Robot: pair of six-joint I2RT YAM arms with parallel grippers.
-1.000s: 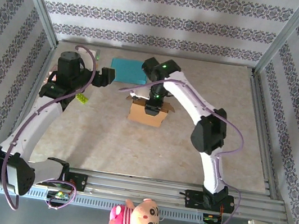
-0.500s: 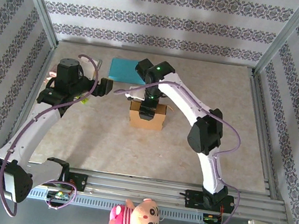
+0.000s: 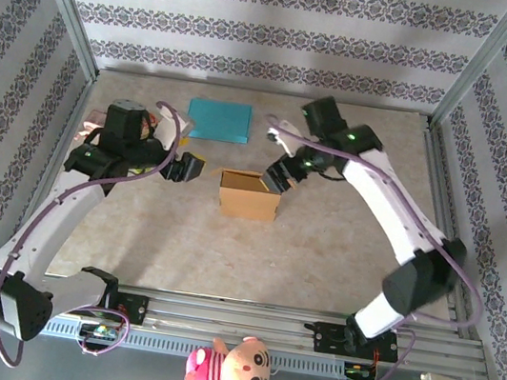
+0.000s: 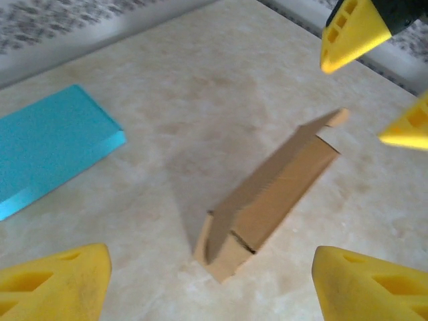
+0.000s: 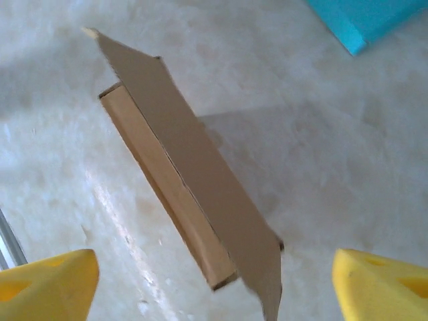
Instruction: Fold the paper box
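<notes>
Seemingly between folds, the left gripper (image 3: 187, 168) hung empty with jaws spread wide, near the left side of the paper box (image 3: 248, 201), which stood on the table (image 3: 320, 258) midway between its left and right edges, about halfway between the near and far edges, one flap (image 5: 190, 160) upright. The right gripper (image 3: 275, 176), jaws likewise apart and empty, hovered by the box's far right corner; the next move would likely call for pressing that flap down while one arm steadied the box.

the top view looks down from high behind the arm bases (image 3: 355, 341), taking in the whole table (image 3: 320, 258). each wrist view sits low and close, tilted down at the paper box (image 4: 267, 194) from opposite sides. all three share the box and blue pad (image 3: 219, 120).
</notes>
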